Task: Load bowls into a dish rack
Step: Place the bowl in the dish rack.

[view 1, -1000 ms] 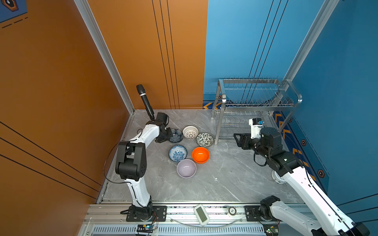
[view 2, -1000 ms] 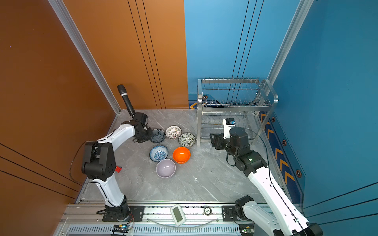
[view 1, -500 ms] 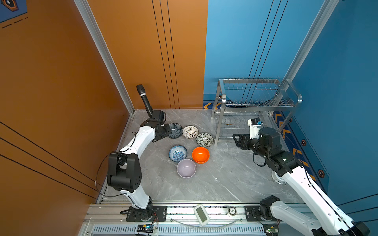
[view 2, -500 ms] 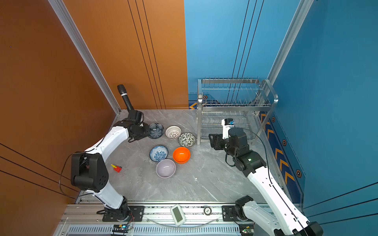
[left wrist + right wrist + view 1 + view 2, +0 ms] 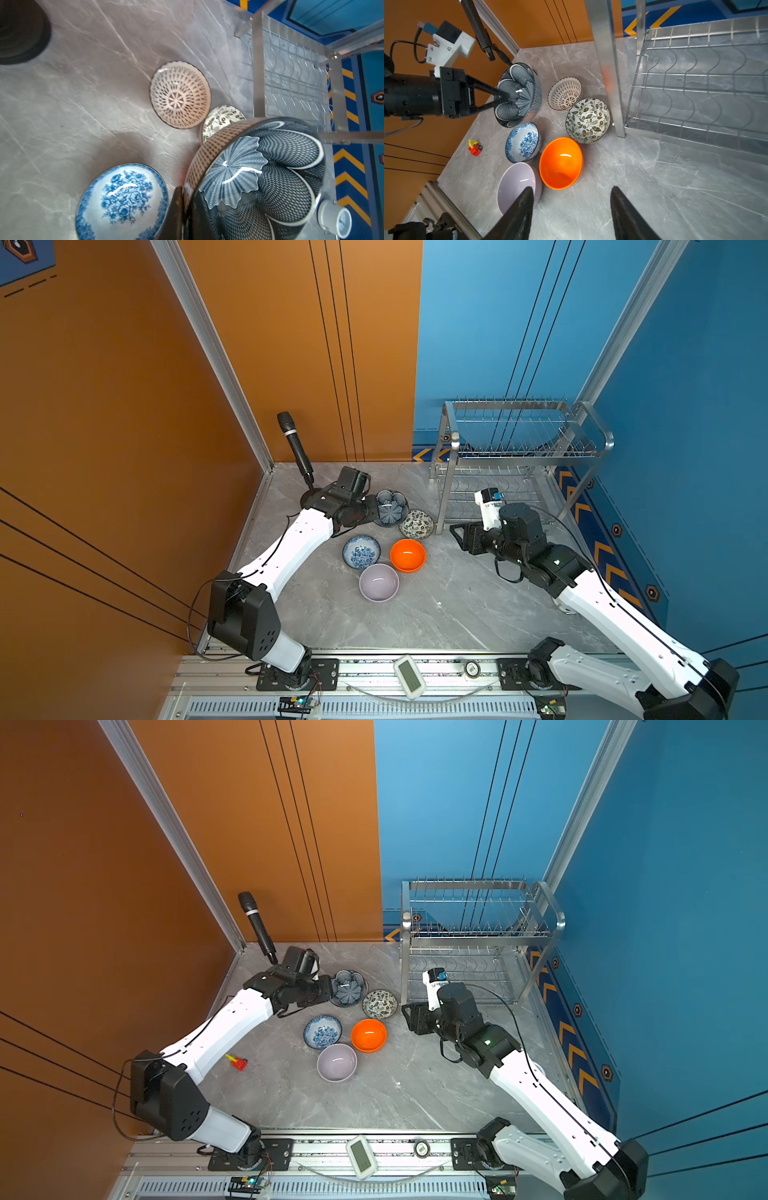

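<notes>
My left gripper [image 5: 372, 508] is shut on the rim of the dark blue petal bowl [image 5: 391, 508], holding it tilted above the table, one finger [image 5: 178, 199] outside its wall. In both top views it hides the white lattice bowl [image 5: 564, 93] beneath. The leaf-patterned bowl [image 5: 416, 524], blue floral bowl [image 5: 361, 551], orange bowl [image 5: 407, 554] and lilac bowl [image 5: 378, 582] sit on the table. The steel dish rack [image 5: 523, 448] stands at the back right with bare tiers. My right gripper [image 5: 571, 189] is open and holds nothing, in front of the rack's near leg.
A black microphone [image 5: 295, 448] on a round base stands in the back left corner behind the left arm. A small red and yellow toy [image 5: 237, 1061] lies left of the bowls. A white timer [image 5: 409, 674] rests on the front rail.
The left arm has lifted the dark blue bowl off the table and carried it right, over the lattice bowl. The right gripper has narrowed a little.
</notes>
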You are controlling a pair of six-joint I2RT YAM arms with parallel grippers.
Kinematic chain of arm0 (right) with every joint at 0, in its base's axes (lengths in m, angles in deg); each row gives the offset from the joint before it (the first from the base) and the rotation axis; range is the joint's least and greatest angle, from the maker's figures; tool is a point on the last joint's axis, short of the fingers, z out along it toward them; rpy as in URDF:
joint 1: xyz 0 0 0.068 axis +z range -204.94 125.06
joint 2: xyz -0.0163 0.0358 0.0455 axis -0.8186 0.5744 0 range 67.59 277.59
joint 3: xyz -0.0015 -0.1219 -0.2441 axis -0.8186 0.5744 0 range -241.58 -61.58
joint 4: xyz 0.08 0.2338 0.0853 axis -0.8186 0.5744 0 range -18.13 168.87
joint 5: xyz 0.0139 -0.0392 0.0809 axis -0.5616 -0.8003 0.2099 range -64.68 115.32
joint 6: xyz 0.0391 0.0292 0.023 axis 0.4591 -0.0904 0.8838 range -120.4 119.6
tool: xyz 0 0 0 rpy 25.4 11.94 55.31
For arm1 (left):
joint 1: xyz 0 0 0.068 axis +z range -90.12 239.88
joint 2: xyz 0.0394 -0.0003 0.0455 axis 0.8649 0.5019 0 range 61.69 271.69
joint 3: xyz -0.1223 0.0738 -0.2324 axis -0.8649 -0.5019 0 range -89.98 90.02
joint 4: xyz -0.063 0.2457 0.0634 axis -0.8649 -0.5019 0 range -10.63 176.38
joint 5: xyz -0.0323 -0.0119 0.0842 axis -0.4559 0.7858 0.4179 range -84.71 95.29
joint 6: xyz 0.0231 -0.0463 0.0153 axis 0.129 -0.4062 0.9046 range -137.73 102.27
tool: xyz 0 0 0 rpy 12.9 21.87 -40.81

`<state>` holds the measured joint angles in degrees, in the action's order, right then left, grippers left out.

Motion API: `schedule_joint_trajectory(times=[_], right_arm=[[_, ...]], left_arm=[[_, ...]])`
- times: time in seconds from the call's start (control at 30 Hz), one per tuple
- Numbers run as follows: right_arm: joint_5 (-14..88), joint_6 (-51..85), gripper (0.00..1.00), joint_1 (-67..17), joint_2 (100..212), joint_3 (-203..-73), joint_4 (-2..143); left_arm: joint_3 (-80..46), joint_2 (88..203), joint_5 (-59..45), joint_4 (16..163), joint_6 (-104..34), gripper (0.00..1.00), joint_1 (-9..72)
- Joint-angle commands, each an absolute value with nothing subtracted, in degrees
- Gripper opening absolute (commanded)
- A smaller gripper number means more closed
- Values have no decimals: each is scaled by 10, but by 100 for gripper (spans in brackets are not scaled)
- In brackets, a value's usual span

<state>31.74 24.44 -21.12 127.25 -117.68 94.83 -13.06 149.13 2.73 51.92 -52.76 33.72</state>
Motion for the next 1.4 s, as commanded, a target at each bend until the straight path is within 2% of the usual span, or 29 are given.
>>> schedule_joint_trajectory(times=[0.0, 0.2, 0.7, 1.13, 1.37], right_arm=[[333, 264, 57, -192, 1288, -1201, 926], [330, 273, 46, -178, 1309, -1203, 920], [312, 290, 43, -195, 1332, -1200, 965], [288, 305, 34, -210, 1339, -1198, 1002], [288, 308, 34, -217, 1347, -1195, 1014]], left_arm=[[-117, 1488, 28, 513, -542, 0, 304], [-120, 1500, 42, 513, -546, 0, 241], [-84, 1529, 65, 516, -502, 0, 157], [-83, 1526, 74, 520, -494, 0, 122], [-83, 1521, 78, 527, -494, 0, 117]])
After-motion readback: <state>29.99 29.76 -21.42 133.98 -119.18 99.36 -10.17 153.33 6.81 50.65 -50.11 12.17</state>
